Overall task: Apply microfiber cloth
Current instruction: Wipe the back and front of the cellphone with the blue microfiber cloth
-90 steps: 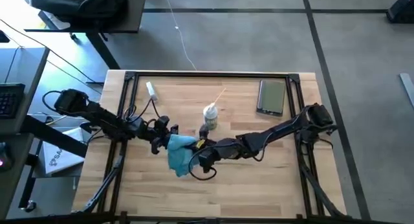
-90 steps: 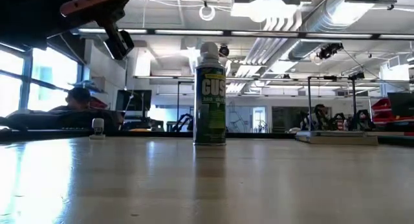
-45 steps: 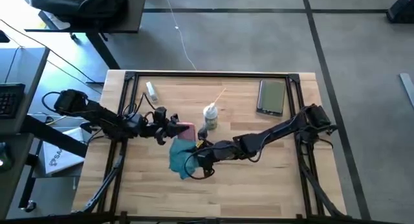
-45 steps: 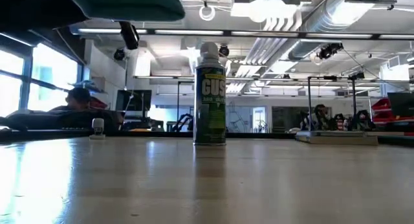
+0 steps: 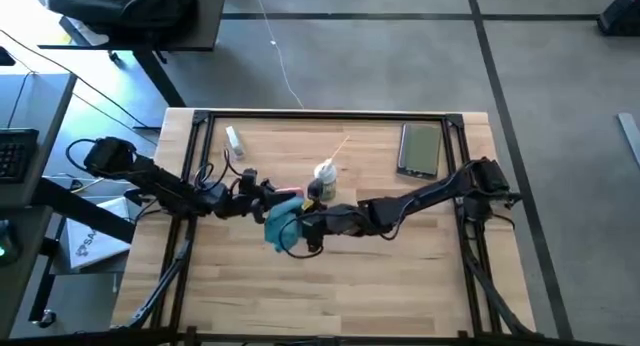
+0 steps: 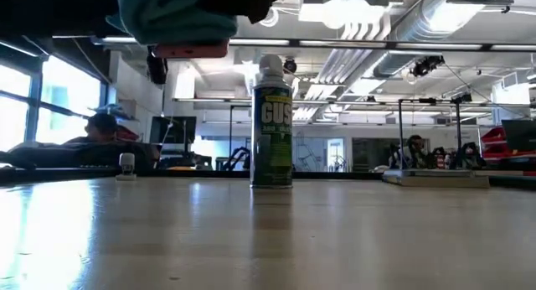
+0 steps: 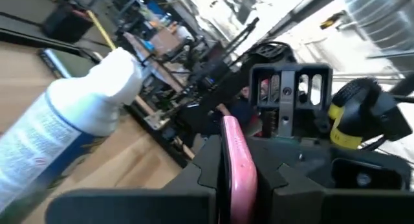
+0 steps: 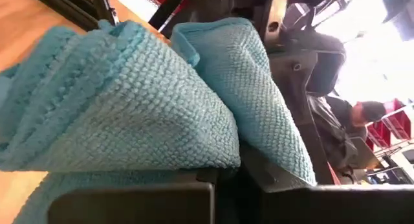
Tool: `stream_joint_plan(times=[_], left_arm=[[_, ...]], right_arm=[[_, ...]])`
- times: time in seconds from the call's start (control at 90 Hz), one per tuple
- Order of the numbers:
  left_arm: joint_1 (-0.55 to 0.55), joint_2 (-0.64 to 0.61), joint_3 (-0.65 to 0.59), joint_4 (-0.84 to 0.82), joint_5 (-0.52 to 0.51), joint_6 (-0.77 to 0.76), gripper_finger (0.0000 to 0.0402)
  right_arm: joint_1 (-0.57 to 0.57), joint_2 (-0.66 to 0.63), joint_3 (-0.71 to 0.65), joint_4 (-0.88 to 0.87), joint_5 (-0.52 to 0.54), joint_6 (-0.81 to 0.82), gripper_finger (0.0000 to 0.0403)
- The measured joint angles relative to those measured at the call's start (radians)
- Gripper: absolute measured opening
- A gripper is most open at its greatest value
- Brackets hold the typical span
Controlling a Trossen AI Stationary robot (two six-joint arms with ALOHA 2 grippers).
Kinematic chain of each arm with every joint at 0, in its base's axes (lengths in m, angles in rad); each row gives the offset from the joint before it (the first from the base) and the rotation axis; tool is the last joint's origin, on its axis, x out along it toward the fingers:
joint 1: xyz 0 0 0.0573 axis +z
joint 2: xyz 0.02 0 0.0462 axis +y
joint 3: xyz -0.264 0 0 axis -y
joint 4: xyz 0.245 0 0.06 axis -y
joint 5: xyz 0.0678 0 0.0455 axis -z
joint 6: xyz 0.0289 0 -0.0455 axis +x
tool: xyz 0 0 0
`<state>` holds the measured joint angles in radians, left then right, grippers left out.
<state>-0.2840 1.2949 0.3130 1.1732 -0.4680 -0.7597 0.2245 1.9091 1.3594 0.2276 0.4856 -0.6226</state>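
Above the middle of the pale wooden worktop [image 5: 330, 286] the two dark arms meet. The left pincer [image 5: 272, 196] is clamped on a thin pink flat object [image 7: 236, 164], which stands edge-on between its two fingers in the left wrist view. The right pincer [image 5: 290, 229] is closed on the rumpled turquoise-blue microfiber cloth [image 5: 280, 224], and the soft woven fabric bulges in thick folds over its fingers in the right wrist view. The cloth hangs in the air and not on the worktop; in the low view it lies right above the pink object and seems to touch it.

Just beside both pincers stands a green aerosol can with a white cap [image 6: 271, 122], upright on the wood. A small white object [image 5: 234, 138] lies near the far left corner. A grey-green flat tablet-like object lies near the far right corner, well apart from the arms. A thin pale stick [image 5: 337, 148] lies between the can and the far edge.

In the room behind, a person [image 6: 102, 126] sits at a desk.
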Motion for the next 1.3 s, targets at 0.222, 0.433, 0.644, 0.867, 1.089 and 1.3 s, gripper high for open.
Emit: stream_joint_plan(times=[0.222, 0.433, 0.644, 0.867, 1.089, 1.3], left_arm=[[-0.002, 0.002, 0.012, -0.010, -0.052, 0.006, 0.0012], [0.000, 0.002, 0.039, -0.008, -0.145, 0.099, 0.0012], [-0.002, 0.000, 0.044, -0.012, -0.152, 0.101, 0.0012], [-0.018, 0.015, 0.043, -0.065, -0.181, 0.062, 0.0012], [-0.019, 0.049, 0.042, -0.037, -0.172, 0.004, 0.0012], [-0.020, 0.051, 0.042, 0.048, -0.163, 0.052, 0.0012]], right_arm=[[-0.034, 0.034, 0.002, 0.006, -0.215, 0.065, 0.0000], [-0.016, 0.082, 0.000, -0.026, -0.264, 0.134, 0.0000], [0.001, 0.063, 0.000, -0.018, -0.125, 0.085, 0.0000], [-0.025, 0.058, 0.001, 0.079, 0.019, -0.006, 0.0000], [-0.042, 0.059, -0.002, 0.116, -0.090, -0.006, 0.0000], [-0.044, 0.057, 0.003, 0.059, -0.220, 0.093, 0.0000]])
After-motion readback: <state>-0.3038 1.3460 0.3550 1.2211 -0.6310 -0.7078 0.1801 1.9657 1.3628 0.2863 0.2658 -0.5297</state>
